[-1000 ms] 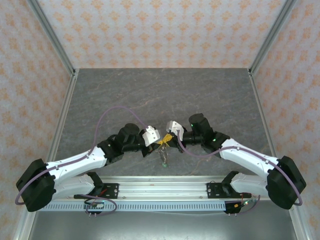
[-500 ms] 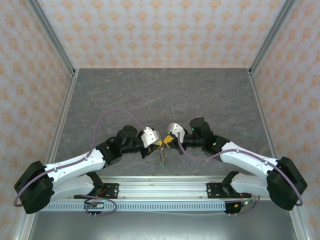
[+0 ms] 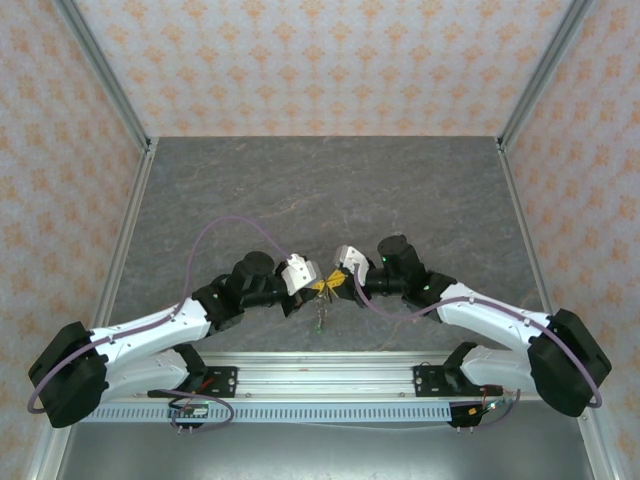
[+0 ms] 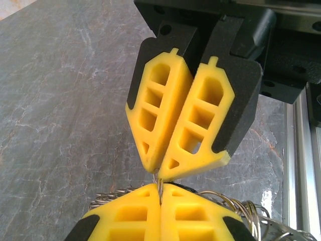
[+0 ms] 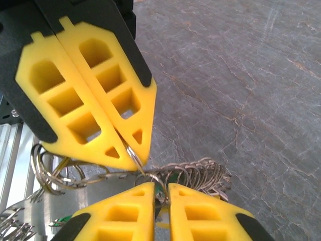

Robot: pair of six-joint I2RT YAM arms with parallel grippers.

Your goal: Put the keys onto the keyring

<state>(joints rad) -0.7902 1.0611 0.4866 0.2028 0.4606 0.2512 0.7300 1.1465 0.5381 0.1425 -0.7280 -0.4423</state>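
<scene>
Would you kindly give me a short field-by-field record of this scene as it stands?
left pincer: shut on a thin wire loop of the keyring
right pincer: tip to tip with the left, fingers narrowly parted around metal links, grip unclear
keys: small cluster dangling beneath the pincer tips, too small to detail
table: grey, marbled

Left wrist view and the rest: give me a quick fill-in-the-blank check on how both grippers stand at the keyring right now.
1. On the left gripper, the yellow ribbed fingers are ____ on a thin wire of the metal link keyring.
2. The right gripper, with matching yellow fingers, meets it tip to ____.
3. In the top view the tiny keys show on the ____ side of the fingertips, toward the arm bases.
Missing words: shut; tip; near.
</scene>
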